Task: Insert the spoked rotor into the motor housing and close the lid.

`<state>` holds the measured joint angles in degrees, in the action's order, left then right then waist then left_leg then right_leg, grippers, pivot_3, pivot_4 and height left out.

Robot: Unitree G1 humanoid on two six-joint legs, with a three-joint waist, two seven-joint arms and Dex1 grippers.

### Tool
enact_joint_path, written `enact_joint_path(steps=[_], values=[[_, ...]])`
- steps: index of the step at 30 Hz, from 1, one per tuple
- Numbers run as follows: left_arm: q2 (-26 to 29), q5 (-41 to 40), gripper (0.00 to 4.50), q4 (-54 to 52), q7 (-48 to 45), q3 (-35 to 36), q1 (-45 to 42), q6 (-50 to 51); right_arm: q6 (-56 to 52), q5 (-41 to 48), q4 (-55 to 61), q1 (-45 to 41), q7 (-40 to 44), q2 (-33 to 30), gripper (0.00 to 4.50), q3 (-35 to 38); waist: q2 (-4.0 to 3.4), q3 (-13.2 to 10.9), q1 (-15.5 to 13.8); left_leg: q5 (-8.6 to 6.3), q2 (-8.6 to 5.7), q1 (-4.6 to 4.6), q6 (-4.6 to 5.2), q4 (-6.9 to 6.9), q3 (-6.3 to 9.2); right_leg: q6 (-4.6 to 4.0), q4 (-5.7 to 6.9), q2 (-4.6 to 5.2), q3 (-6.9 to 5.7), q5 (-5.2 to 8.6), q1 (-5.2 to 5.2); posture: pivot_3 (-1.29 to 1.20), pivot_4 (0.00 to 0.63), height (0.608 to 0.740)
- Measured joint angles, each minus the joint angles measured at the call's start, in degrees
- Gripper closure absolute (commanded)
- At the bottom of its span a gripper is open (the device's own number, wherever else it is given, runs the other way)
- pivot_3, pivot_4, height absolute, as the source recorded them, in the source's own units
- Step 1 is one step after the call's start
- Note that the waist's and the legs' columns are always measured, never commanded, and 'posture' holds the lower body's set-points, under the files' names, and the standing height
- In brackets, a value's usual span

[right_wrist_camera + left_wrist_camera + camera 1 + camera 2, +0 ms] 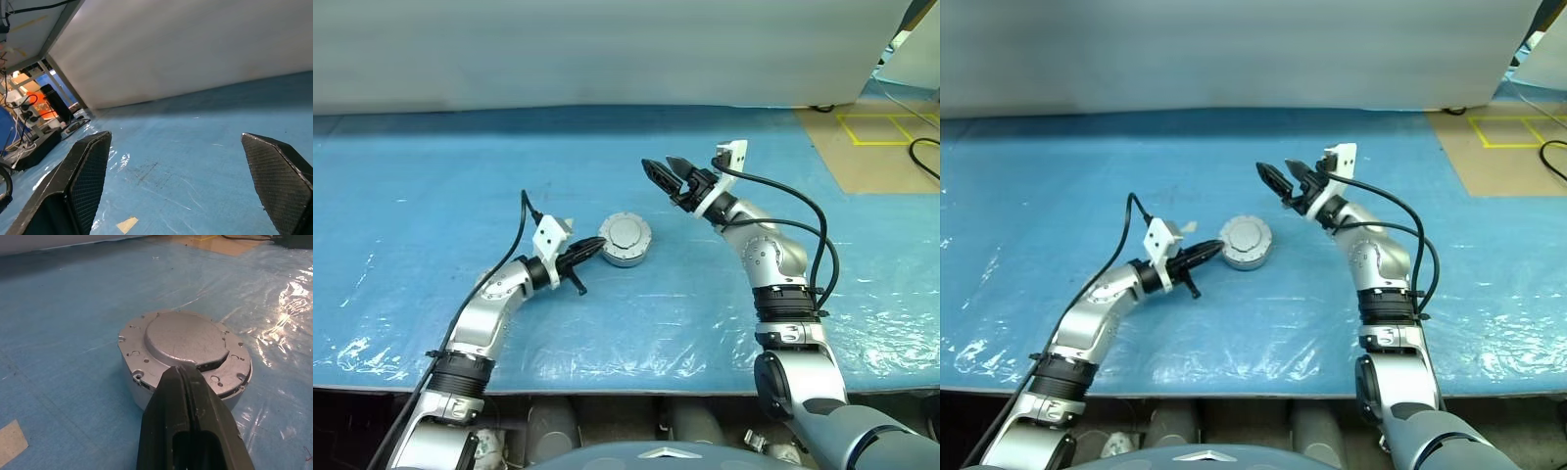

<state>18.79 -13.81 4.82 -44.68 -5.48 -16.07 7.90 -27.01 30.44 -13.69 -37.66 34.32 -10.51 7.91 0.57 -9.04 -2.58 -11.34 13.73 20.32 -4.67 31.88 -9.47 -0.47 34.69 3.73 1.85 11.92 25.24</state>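
The motor housing [623,258] sits on the blue sheet near the table's middle, with the lid [626,233] lying flat on top, its plain grey face up. The spoked rotor is hidden. My left gripper [597,247] is shut and empty, its tips at the housing's left rim; the left wrist view shows the fingers [183,382] at the lid's [186,338] edge. My right gripper [660,166] is open and empty, raised above and to the right of the housing. Its fingers [88,166] stand wide apart, pointing towards the back wall.
A blue plastic-covered sheet [431,196] spreads over most of the table. A white backdrop [607,49] runs along the far edge. A brown patch of table top with yellow tape [881,127] and a black cable lie at the far right. A bit of tape [10,443] sticks to the sheet.
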Motion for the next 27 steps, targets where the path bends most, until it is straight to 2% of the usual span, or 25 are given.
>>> enact_joint_path(steps=[9,17,22,27], values=[[-0.9,5.8,4.50,2.0,4.0,-1.7,-1.9,-3.2,-4.0,-2.0,-1.2,0.7,-1.0,-0.8,0.04,-2.5,0.00,0.0,0.0,0.00,-0.02,0.00,0.00,0.05,0.01,0.01,0.02,0.00,0.00,-0.01,-0.03,0.00,0.150,0.740],[-2.1,7.1,4.50,2.8,5.5,-2.5,-1.7,-4.9,-7.3,-3.5,1.3,3.4,-0.7,-2.2,0.04,-5.1,0.00,0.0,-0.2,0.00,-0.02,0.00,0.00,0.22,0.02,0.01,0.05,0.07,0.01,-0.01,-0.07,0.00,0.150,0.740],[-2.3,3.0,4.50,-0.2,3.3,-1.8,2.1,-3.8,2.3,-9.1,3.4,4.4,1.7,-3.4,0.04,-8.5,0.00,0.0,0.0,0.00,0.00,0.02,0.00,0.24,0.02,0.00,0.06,0.08,0.01,0.00,-0.05,0.00,0.150,0.740],[1.2,-4.1,4.50,-6.6,-0.6,1.8,7.9,-0.5,8.4,-12.2,3.7,4.4,4.9,-3.3,0.04,-11.8,0.00,0.0,0.1,0.00,0.07,0.05,0.00,0.23,0.02,-0.01,0.07,-0.01,0.01,0.01,0.01,0.00,0.150,0.740]])
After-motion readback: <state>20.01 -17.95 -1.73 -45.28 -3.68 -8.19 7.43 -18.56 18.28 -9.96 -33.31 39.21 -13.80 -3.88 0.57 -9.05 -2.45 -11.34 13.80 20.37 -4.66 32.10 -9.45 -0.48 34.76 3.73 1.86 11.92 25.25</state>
